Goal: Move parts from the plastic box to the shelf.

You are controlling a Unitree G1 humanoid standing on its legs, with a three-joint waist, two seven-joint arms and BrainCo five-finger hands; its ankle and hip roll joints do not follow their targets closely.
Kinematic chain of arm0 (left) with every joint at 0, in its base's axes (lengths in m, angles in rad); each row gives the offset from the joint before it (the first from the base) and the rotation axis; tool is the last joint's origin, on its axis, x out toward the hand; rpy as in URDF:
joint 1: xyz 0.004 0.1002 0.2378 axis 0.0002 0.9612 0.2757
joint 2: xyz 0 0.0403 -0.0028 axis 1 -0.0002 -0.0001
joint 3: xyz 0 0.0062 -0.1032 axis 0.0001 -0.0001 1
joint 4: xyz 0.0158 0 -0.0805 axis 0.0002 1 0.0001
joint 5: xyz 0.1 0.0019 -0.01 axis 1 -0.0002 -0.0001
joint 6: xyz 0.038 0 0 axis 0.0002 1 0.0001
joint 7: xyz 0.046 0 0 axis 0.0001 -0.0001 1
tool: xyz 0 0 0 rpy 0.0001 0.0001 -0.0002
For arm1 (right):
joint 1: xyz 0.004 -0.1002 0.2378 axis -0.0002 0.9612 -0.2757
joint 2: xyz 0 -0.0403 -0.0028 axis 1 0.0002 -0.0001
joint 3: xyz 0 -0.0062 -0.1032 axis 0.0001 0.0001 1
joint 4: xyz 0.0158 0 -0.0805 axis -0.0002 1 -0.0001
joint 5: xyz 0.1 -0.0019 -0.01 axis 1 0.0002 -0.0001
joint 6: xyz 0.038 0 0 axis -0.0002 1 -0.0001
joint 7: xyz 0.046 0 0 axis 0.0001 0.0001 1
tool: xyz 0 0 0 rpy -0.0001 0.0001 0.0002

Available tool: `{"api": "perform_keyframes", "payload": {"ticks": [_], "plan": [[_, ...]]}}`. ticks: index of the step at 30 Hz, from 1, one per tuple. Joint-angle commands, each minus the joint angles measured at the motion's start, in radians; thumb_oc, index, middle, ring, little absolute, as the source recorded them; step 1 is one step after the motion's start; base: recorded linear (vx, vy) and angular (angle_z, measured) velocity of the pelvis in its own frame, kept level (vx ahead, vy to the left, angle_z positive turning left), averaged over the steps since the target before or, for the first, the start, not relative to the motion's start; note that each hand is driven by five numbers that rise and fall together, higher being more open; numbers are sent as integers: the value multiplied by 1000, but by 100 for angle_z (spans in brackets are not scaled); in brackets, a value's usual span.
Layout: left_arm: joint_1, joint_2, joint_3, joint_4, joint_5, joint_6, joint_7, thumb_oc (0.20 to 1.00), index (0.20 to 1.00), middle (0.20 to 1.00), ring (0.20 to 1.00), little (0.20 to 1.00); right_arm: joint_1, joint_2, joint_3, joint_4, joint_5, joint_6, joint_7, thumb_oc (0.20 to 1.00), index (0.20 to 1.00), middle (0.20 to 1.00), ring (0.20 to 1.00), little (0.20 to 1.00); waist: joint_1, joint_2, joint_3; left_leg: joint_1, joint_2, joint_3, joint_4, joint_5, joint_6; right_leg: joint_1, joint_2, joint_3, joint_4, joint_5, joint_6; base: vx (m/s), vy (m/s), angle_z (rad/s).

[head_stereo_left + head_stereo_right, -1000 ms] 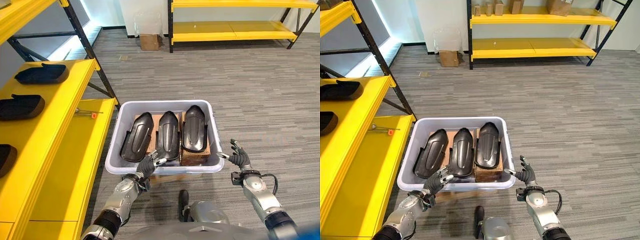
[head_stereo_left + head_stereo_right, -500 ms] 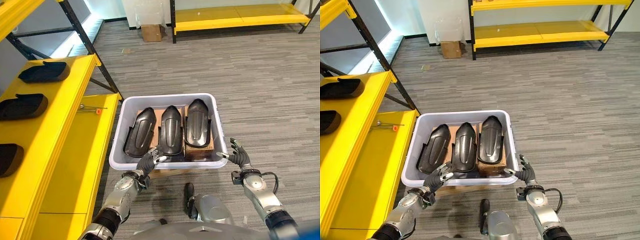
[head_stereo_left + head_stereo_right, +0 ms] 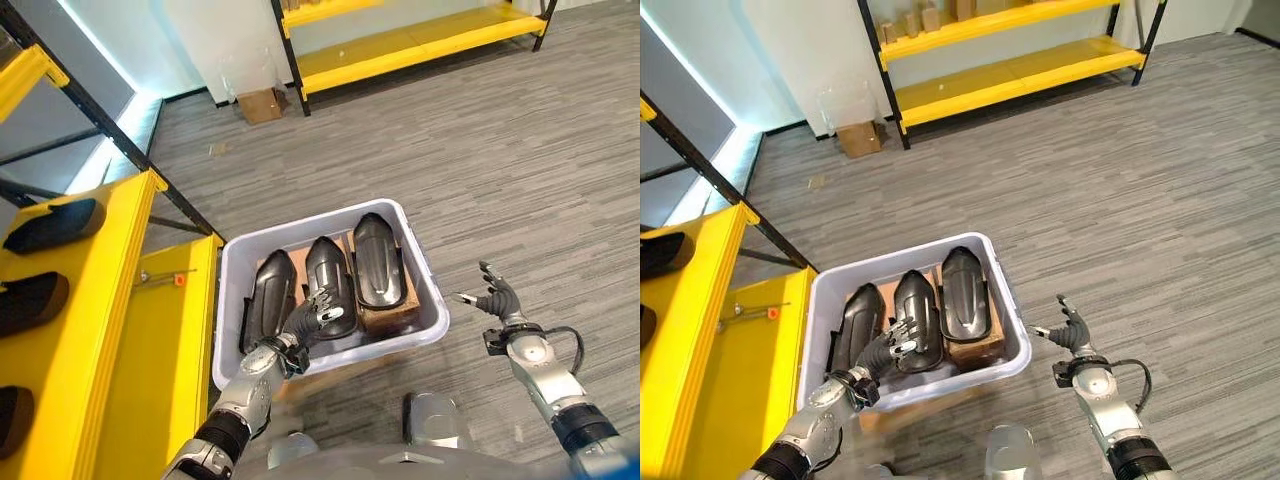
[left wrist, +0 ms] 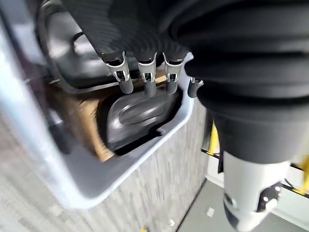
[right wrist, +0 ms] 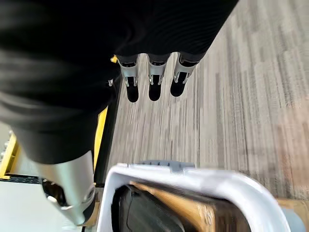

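Left eye view: left hand open over middle part in box, right hand open, idle; part looks rigid, light, glossy, so grip its raised side edges.

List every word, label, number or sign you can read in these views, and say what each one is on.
None can be read.
Black parts in the grey plastic box: no print shows.
Black parts on the yellow shelf: no print shows.
Cardboard box by the far wall: any marking is too small to read.
Left hand reaching into the plastic box and right hand beside it: no lettering shows.
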Motion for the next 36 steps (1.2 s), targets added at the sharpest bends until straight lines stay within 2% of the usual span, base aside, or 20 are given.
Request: {"api": "perform_keyframes", "payload": {"ticks": [1,6,10,12,16,17,22,24,28,36], "plan": [[11,31,8,-86,-17,-22,17,1000,1000,1000,1000,1000,-53,30,1,-64,-34,-20,-5,1000,1000,1000,1000,1000,-5,-28,13,30,-17,-13,14,-22,39,74,-34,61,-104,94,56,63,141,16],[27,43,6,-107,-30,-16,42,1000,1000,1000,1000,1000,-62,40,-4,-65,-44,-26,-18,1000,1000,1000,1000,1000,17,-49,25,10,-17,-9,10,-24,39,79,-39,50,-165,128,75,-7,39,10],[50,57,6,-134,-29,-18,39,1000,1000,1000,1000,1000,-91,34,-1,-77,-54,-46,-25,1000,1000,1000,1000,1000,52,-67,39,-22,-7,-17,10,-13,31,76,-46,31,-188,140,85,-26,-12,8],[59,67,4,-165,-33,-26,41,1000,1000,1000,1000,1000,-125,22,7,-83,-65,-56,-27,1000,1000,1000,1000,1000,81,-76,52,-56,2,-31,25,-6,24,65,-53,18,-186,140,87,-44,-45,16],[39,84,6,-199,-76,-73,63,1000,1000,1000,1000,1000,-186,-6,25,-80,-40,-59,-16,1000,1000,1000,1000,1000,112,-78,79,-101,12,-50,45,4,13,45,-59,5,-177,139,86,-84,-32,20],[26,98,22,-235,-94,-107,63,1000,1000,1000,1000,1000,-234,-23,28,-84,-35,-30,-13,1000,1000,1000,1000,1000,132,-76,102,-132,17,-61,58,11,6,31,-62,-3,-165,134,83,-96,-16,13],[-13,135,63,-324,-148,-169,63,1000,1000,1000,1000,1000,-350,-50,39,-29,24,9,-62,1000,1000,1000,1000,1000,177,-63,152,-204,21,-93,91,23,-7,2,-68,-20,-135,121,72,-87,10,26],[-41,135,96,-382,-288,-147,52,1000,1000,1000,1000,1000,-412,-39,40,27,53,34,-87,1000,1000,1000,1000,1000,201,-49,178,-243,16,-116,113,25,-9,-19,-74,-29,-106,108,65,-67,49,17],[-113,146,107,-457,-307,-180,60,1000,1000,1000,1000,1000,-508,-13,51,129,119,67,-167,1000,1000,1000,1000,1000,229,-37,217,-326,10,-142,156,23,-8,-88,-84,-35,-36,85,55,-94,21,22],[-247,134,74,-519,-285,-210,123,1000,1000,1000,1000,1000,-678,29,74,313,197,94,-218,1000,1000,1000,1000,1000,254,-11,291,-440,-9,-178,204,24,-2,-220,-98,-33,74,60,43,-79,41,18]]}}
